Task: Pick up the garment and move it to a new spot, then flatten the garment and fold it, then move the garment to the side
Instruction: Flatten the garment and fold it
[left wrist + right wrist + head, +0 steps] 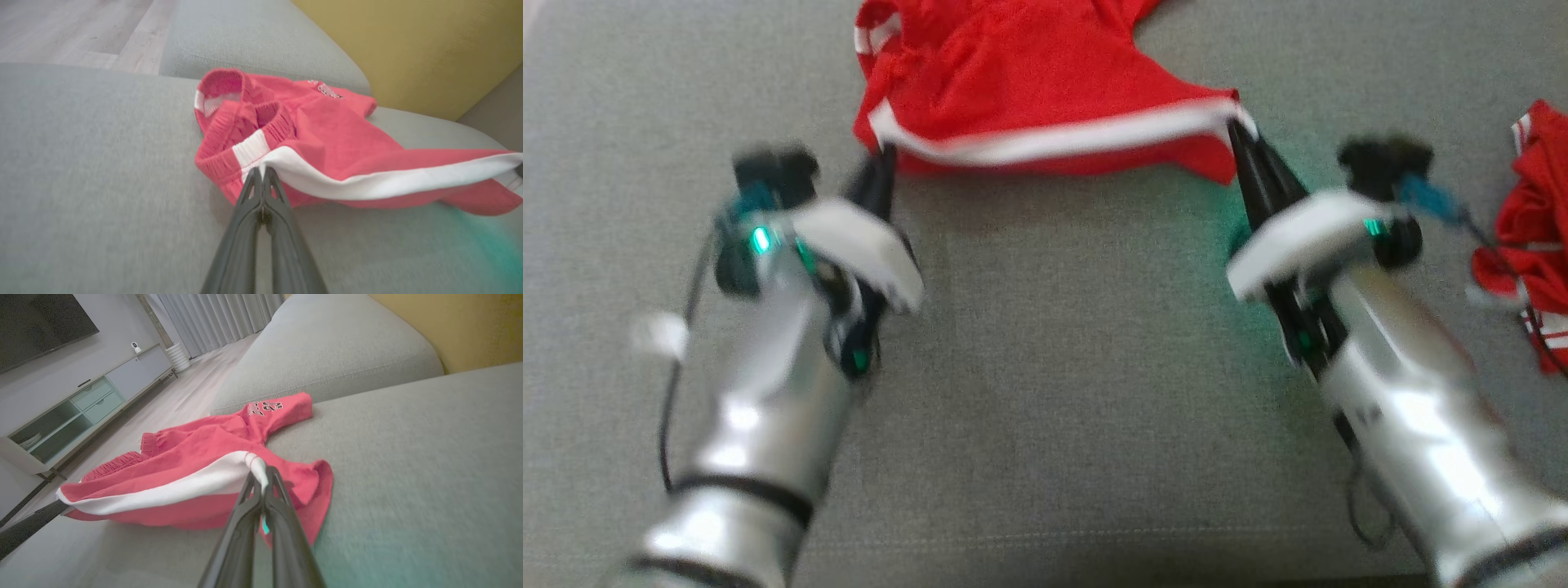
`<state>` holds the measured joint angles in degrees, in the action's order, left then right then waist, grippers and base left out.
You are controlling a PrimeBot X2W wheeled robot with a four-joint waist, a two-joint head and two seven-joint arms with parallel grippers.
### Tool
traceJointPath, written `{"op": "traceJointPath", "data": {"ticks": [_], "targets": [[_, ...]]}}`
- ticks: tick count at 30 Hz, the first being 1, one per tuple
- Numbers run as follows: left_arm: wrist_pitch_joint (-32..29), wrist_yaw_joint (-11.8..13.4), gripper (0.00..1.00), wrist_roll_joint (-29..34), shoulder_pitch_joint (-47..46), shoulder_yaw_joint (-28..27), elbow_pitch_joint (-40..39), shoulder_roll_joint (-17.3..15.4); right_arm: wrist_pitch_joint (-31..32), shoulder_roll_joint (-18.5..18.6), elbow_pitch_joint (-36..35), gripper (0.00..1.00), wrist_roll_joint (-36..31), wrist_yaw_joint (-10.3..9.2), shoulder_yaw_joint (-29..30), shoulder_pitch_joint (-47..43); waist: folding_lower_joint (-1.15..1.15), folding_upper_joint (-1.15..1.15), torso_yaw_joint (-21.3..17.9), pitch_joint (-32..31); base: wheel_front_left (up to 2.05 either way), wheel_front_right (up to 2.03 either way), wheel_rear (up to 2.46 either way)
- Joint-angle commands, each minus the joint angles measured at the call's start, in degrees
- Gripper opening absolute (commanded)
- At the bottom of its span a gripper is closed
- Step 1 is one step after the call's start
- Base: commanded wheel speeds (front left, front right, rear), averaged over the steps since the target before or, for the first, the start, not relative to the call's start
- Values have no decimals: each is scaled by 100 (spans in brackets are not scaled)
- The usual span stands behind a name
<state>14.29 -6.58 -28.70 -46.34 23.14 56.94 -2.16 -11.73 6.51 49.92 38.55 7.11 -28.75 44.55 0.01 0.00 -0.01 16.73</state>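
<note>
Now the left end effector (261,172) and right end effector (262,474) pinch shut on the garment (1029,82) — stretched between them.

- Soft, even light; I see faint shadow beneath the red-and-white fabric garment (1045,82).
- My head view is motion-blurred.
- Green glow tints the grey fabric sofa cushion (1078,367).

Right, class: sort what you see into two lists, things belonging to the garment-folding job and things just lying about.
In the job: red shorts, held by left gripper and right gripper; grey sofa.
Lying about: second red garment at the right; TV cabinet; curtains.
</note>
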Motion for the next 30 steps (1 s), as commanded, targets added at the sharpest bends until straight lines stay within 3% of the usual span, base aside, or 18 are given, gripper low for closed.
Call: {"op": "traceJointPath", "data": {"ticks": [1,7,13,23,30], "targets": [[70,-10,0,75,200,-166,-385,-125,-115,94,-366,0,58,37,-84,-263,-1,0,45,-99,0,0,0],[70,20,0,396,1726,-289,-1691,-262,-197,609,-1467,0,-37,37,117,-1722,-1,0,108,-470,0,0,0],[31,219,0,503,3248,-309,-2979,-508,416,801,-2930,0,-457,37,994,-3436,-1,0,168,-954,0,0,0],[-1098,924,0,368,5165,-233,-5541,-875,2510,132,-6022,0,-1497,37,2503,-5914,-1,0,187,-1352,0,0,0],[-1602,1106,0,327,5451,-217,-6418,-1041,3199,-70,-6885,0,-1731,37,2865,-6135,-1,0,182,-1312,0,0,0]]}}
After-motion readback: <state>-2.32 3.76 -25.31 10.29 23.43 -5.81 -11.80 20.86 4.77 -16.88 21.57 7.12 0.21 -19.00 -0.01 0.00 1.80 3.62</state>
